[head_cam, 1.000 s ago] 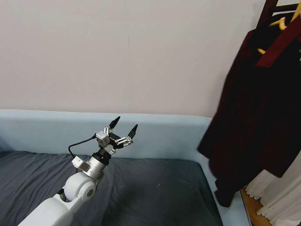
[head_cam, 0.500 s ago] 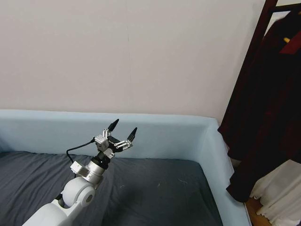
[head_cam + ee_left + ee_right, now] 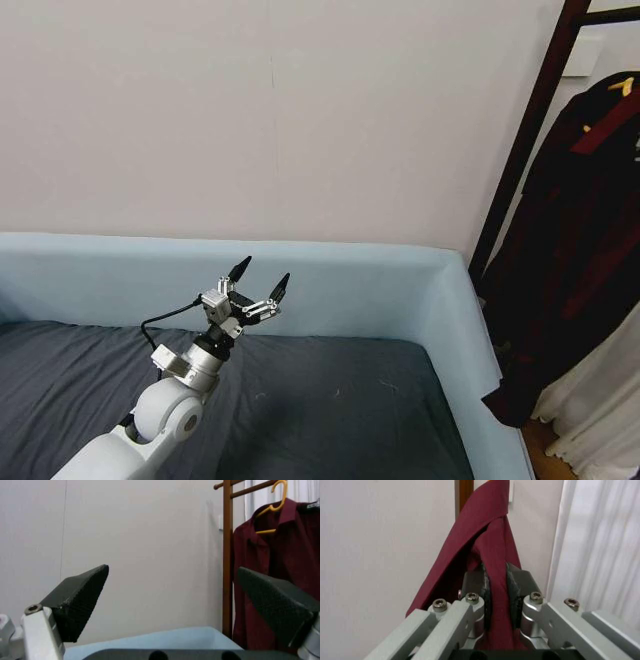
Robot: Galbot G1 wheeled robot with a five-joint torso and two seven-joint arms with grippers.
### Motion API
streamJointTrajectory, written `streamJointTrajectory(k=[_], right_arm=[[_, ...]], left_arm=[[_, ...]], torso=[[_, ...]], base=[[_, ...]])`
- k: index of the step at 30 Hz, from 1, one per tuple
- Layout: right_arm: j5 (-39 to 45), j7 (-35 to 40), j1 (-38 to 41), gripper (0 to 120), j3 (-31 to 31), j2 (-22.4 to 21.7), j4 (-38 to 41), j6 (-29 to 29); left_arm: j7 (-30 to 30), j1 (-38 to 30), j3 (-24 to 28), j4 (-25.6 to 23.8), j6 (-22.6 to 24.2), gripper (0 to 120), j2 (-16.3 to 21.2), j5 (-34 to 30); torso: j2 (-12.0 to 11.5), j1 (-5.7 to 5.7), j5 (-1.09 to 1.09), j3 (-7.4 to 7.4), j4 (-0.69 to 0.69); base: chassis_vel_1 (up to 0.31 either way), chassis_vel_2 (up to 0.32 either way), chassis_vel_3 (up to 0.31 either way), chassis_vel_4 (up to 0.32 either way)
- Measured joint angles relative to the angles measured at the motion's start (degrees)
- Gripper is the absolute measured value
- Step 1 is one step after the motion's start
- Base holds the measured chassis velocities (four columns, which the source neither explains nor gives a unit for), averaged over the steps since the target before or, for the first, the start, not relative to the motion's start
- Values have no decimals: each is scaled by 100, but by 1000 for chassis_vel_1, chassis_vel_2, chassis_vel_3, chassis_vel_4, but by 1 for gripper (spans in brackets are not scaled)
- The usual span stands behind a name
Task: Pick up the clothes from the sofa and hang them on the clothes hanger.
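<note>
Maroon shirt (image 3: pixel 580 260), yellow hanger (image 3: pixel 273 506), pale blue sofa (image 3: pixel 330 285) w/ dark grey seat (image 3: pixel 330 410), prob. plain

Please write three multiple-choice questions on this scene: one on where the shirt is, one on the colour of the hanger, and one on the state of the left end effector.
1. Where is the dark red shirt?
A. Hanging at the wooden rack beside the sofa
B. Lying on the seat
C. Draped over the backrest

2. What colour is the hanger?
A. White
B. Black
C. Yellow

3. In what state is the left end effector?
A. Shut on the shirt
B. Open, holding nothing
C. Shut on a cable

Answers:
1 A: the shirt hangs by the rack, to the right of the sofa, and the right end effector is shut on its cloth.
2 C: the hook above the collar is yellow.
3 B: it hovers above the seat with its fingers spread.
</note>
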Motion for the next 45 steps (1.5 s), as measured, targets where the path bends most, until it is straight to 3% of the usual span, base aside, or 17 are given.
streamJointTrajectory(k=[5, 15, 32, 45], right_arm=[[-770, 397, 1158, 8, -925, 968, -848, 17], [-1160, 1233, 2522, 8, -1970, 1822, -2212, -163], [-589, 1612, 3486, 8, -2606, 2503, -3209, -492], [-547, 1821, 3583, 8, -2624, 3027, -4165, -577]], left_arm=[[-15, -19, 44, 144, 3, 100, -87, 49], [-24, 61, -58, 175, -41, 100, -95, 75], [-25, 333, -425, 0, -153, 100, -128, 112], [-5, 381, -449, -8, -192, 100, -249, 138]], torso=[[-2, 1, -6, 1, 6], [-1, 1, -1, -1, 0], [0, 0, -2, -1, 2], [0, 0, -2, -1, 2]], base=[[0, 0, 0, 0], [0, 0, 0, 0], [0, 0, 0, 0], [0, 0, 0, 0]])
